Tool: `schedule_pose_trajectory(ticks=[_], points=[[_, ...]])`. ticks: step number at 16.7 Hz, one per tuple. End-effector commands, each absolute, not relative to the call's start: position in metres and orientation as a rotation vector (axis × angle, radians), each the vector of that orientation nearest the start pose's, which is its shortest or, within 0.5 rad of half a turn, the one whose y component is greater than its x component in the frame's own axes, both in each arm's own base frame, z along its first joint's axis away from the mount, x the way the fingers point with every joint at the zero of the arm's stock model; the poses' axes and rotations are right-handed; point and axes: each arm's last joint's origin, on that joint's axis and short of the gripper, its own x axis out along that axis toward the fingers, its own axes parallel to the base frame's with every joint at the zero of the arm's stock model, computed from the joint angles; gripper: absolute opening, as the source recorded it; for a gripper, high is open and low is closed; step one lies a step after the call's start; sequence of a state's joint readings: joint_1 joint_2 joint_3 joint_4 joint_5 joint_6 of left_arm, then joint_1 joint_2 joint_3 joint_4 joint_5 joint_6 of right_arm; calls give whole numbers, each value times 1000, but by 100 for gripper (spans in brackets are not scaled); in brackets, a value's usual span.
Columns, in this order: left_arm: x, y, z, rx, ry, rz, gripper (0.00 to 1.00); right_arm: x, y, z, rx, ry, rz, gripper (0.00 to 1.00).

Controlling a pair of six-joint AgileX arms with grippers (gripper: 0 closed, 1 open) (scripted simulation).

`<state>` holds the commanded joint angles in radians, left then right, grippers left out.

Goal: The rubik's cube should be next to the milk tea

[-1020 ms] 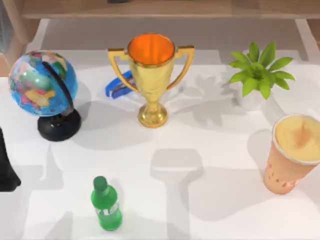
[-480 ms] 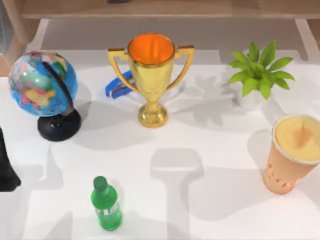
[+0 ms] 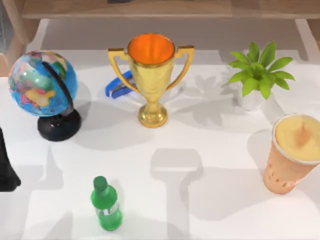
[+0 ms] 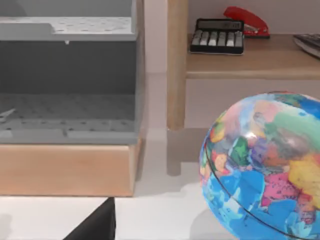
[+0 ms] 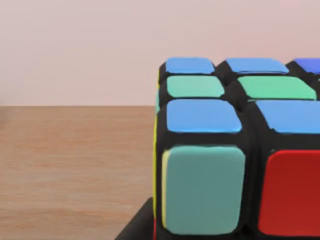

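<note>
Rubik's cube (image 5: 235, 150) sits very close in the right wrist view, at the lower right of that frame, with blue, green, teal and red stickers on a black grid; it rests on a brown wooden shelf (image 5: 70, 165) before a pale pink wall. A black edge juts in just below the cube; whether the right tool is open or closed on the cube I cannot tell.

From the top view, a black part of the left arm (image 3: 6, 167) shows at the left edge, beside the globe (image 3: 42, 85); how its tool stands I cannot tell. The left wrist view has the globe at lower right, a grey perforated tray (image 4: 67, 75) on a wooden base at left, and a calculator (image 4: 216, 36) with a red stapler (image 4: 247, 21) just behind it on a shelf at the upper right.

On the white surface (image 3: 210, 150), the milk tea (image 3: 292, 152) stands at the right edge, a peach cup with creamy drink. A green bottle (image 3: 106, 205) stands low at centre-left, well apart from the cup. A gold trophy (image 3: 151, 75) stands at upper centre with a blue stapler (image 3: 117, 86) just beside its left handle, and a potted plant (image 3: 257, 72) at upper right
</note>
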<state>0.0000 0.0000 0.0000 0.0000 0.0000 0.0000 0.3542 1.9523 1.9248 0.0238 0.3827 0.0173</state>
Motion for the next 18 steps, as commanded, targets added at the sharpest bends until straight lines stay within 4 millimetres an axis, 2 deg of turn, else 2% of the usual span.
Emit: schedule_pose_trajectory(ticks=[5, 9, 11, 14, 18], points=[[106, -1, 160, 0, 0, 0, 100, 435, 159, 404, 14, -10, 4, 0], [106, -1, 160, 0, 0, 0, 100, 399, 180, 426, 81, 30, 121, 0], [106, -1, 160, 0, 0, 0, 100, 374, 195, 428, 117, 117, 206, 0], [106, -1, 160, 0, 0, 0, 100, 336, 220, 413, 152, 340, 332, 0], [106, -1, 160, 0, 0, 0, 100, 293, 246, 364, 137, 761, 405, 0]])
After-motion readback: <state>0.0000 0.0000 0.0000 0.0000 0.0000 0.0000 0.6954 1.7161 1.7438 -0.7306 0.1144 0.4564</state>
